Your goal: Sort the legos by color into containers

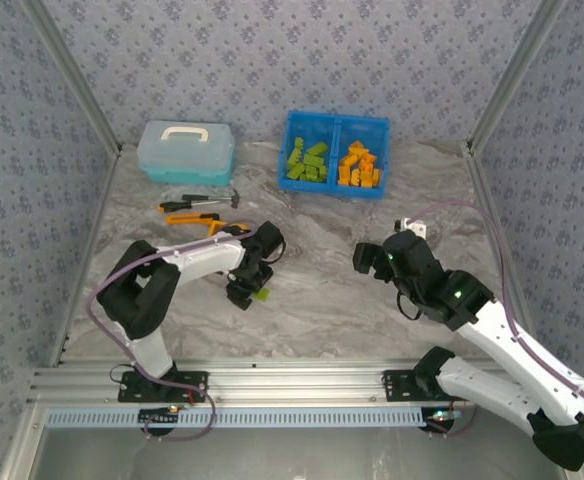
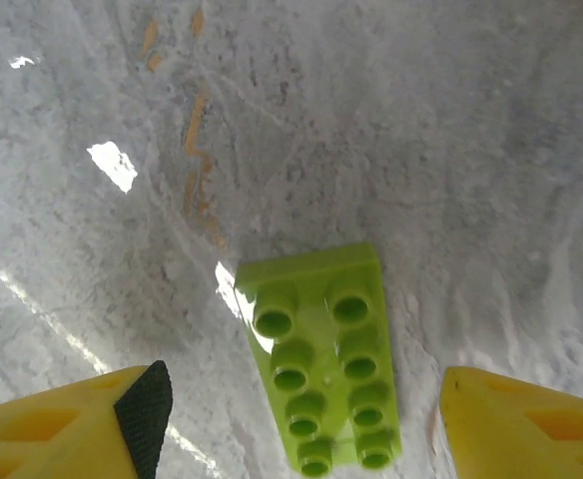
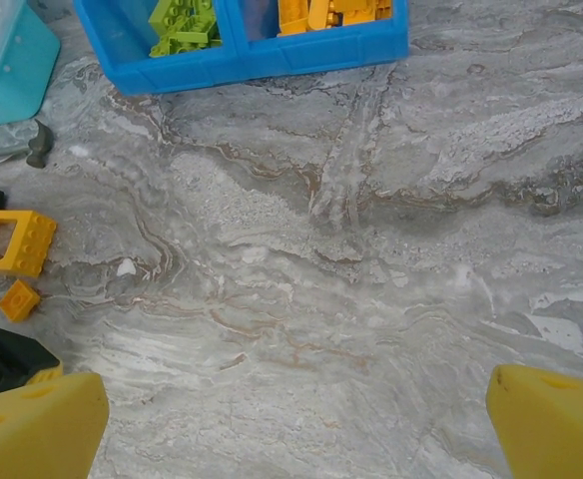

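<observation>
- Left end effector (image 1: 255,289): pointed down at the table (image 1: 322,315), left of centre. Its jaws are spread, and in the left wrist view a yellow finger (image 2: 62,429) stands on each side of the lime green brick (image 2: 321,364), with a strip of bare table on both sides and no contact.
- Lime green brick: lies flat with its studs up, well apart from the blue tray (image 1: 336,135).
- Right end effector (image 1: 364,258): jaws spread wide and holding nothing, over bare table right of centre.
- Blue tray: at the far edge of the table. The left compartment holds green legos (image 1: 307,162), the right holds orange legos (image 1: 360,166).
- Orange frame piece (image 3: 7,242) and small orange brick (image 3: 19,299): on the table just beside each other, near the left arm.
- Hammer (image 1: 200,201), hand tool (image 1: 194,217) and pale blue box (image 1: 187,150): grouped at the far left.
- Open room: bare table runs between the two end effectors and on to the tray's near wall. Patterned walls close three sides, and a metal rail (image 1: 302,380) bounds the near edge.
</observation>
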`<act>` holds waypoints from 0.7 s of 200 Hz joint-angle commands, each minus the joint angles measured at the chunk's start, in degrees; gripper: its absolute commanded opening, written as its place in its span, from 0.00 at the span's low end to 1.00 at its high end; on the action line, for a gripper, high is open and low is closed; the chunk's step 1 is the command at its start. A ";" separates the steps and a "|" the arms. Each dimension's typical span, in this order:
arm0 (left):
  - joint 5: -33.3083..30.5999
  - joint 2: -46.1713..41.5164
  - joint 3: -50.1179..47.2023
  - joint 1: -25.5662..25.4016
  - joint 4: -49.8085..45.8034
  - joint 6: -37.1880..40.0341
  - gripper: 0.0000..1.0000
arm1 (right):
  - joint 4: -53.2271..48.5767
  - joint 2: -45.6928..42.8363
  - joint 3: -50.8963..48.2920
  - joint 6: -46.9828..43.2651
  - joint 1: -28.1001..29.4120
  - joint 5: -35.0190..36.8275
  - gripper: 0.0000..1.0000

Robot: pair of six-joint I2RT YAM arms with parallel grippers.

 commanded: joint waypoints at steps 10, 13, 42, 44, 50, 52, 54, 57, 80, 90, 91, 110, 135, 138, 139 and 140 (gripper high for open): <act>1.03 0.35 -0.67 0.33 -0.80 0.96 0.52 | -1.25 -0.55 -0.84 1.14 0.20 1.75 1.00; 1.08 0.28 -0.95 0.38 -0.63 0.93 0.50 | -1.19 -0.58 -0.84 1.10 0.17 1.73 1.00; 1.80 -0.88 -3.66 0.43 0.65 0.71 0.38 | -1.49 -0.61 -0.51 1.37 0.20 1.73 1.00; 1.80 -1.05 -3.83 0.42 0.79 0.74 0.38 | -1.50 -0.62 -0.56 1.43 0.14 1.71 1.00; 1.83 -1.67 -4.47 0.50 1.04 0.71 0.36 | -1.58 -0.57 -0.48 1.52 0.21 1.73 1.00; 1.83 -1.91 -4.57 0.51 1.15 0.69 0.36 | -1.59 -0.56 -0.44 1.60 0.14 1.73 1.00; 1.81 -2.19 -4.72 0.62 1.17 0.76 0.36 | -1.57 -0.56 -0.41 1.62 0.12 1.73 1.00; 1.78 -2.67 -4.98 0.65 1.26 0.75 0.35 | -1.59 -0.55 -0.31 1.63 0.18 1.73 1.00; -1.09 -8.21 -4.66 0.79 0.99 3.54 0.36 | -1.47 -0.53 -0.14 1.89 0.26 1.60 1.00; -4.36 -11.03 -2.29 0.67 -0.61 7.08 0.37 | -1.51 -0.50 0.00 2.08 0.25 1.48 1.00; -4.74 -11.24 -1.96 0.63 -0.77 7.47 0.37 | -1.51 -0.52 0.02 2.07 0.27 1.52 1.00; -12.35 -13.59 6.82 -0.19 -2.65 18.98 0.40 | -1.60 -0.46 0.13 2.62 0.38 1.50 1.00; -15.97 -9.47 20.91 -0.49 -1.32 37.73 0.41 | -1.20 -0.41 -0.13 3.32 0.52 1.40 1.00; -16.15 -8.59 22.69 -0.53 -0.95 39.66 0.40 | -1.08 -0.43 -0.21 3.43 0.54 1.38 1.00; -16.26 -8.35 23.18 -0.54 -0.81 40.24 0.40 | -1.08 -0.39 -0.22 3.50 0.55 1.34 1.00; -16.40 -8.10 23.91 -0.54 -0.78 41.02 0.39 | -1.07 -0.37 -0.22 3.49 0.51 1.27 1.00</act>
